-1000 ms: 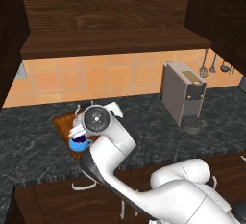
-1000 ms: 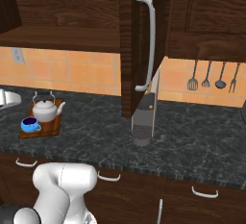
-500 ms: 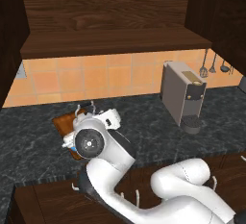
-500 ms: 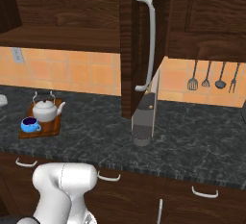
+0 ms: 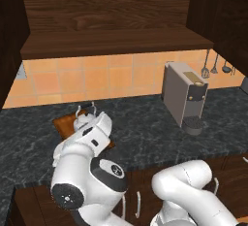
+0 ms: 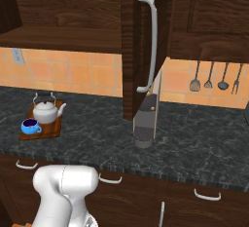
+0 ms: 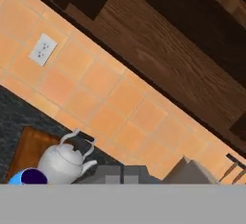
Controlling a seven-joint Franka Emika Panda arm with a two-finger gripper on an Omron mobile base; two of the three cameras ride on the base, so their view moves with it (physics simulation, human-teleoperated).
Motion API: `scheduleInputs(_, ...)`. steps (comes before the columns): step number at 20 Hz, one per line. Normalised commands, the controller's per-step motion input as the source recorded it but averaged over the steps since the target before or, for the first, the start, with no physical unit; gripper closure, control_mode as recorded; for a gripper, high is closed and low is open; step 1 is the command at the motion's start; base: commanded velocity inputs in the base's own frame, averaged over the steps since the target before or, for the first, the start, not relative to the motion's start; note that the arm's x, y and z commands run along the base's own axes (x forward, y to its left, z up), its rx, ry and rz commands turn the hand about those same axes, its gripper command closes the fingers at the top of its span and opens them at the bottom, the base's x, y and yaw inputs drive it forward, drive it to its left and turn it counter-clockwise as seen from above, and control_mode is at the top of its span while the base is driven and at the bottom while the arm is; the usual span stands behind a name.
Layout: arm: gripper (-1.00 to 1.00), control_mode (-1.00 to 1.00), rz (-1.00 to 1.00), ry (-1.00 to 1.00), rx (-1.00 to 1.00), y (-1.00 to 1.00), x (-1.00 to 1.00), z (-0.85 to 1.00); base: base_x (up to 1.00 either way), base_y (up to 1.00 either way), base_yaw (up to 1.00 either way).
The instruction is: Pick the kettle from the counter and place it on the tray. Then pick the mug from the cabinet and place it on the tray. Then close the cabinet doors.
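Kettle (image 6: 45, 112) and mug (image 6: 30, 125) already on tray (image 6: 41, 128) atop counter (image 6: 194, 138). Hand (image 7: 122, 172) pinched shut, empty. Cabinet doors (image 6: 132, 46) open; risk of clipping kettle while swinging up.

The kettle (image 6: 45, 112) and mug (image 6: 30, 126) sit on the tray (image 6: 55, 129).

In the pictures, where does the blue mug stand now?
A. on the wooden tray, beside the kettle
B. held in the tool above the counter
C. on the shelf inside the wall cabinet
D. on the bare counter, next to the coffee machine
A: in the right base view the mug stands on the tray beside the kettle.
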Motion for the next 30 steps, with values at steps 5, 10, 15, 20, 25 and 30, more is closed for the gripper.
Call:
scheduleInputs(5,1.00,-1.00,-0.13,-0.21,-0.17,0.12,-0.47,0.53,0.00,0.00,0.00)
scheduleInputs(10,1.00,-1.00,-0.14,-0.16,-0.22,0.31,-0.44,0.19,0.00,0.00,0.00)
scheduleInputs(15,1.00,-1.00,-0.05,-0.23,-0.40,0.42,-0.26,0.31,0.00,0.00,0.00)
scheduleInputs(20,1.00,-1.00,-0.10,-0.11,-0.30,0.38,-0.24,0.08,0.00,0.00,0.00)
scheduleInputs(25,1.00,-1.00,-0.03,-0.15,-0.05,0.12,-0.11,0.04,0.00,0.00,0.00)
scheduleInputs(30,1.00,-1.00,-0.16,-0.20,-0.07,0.33,-0.07,0.03,0.00,0.00,0.00)
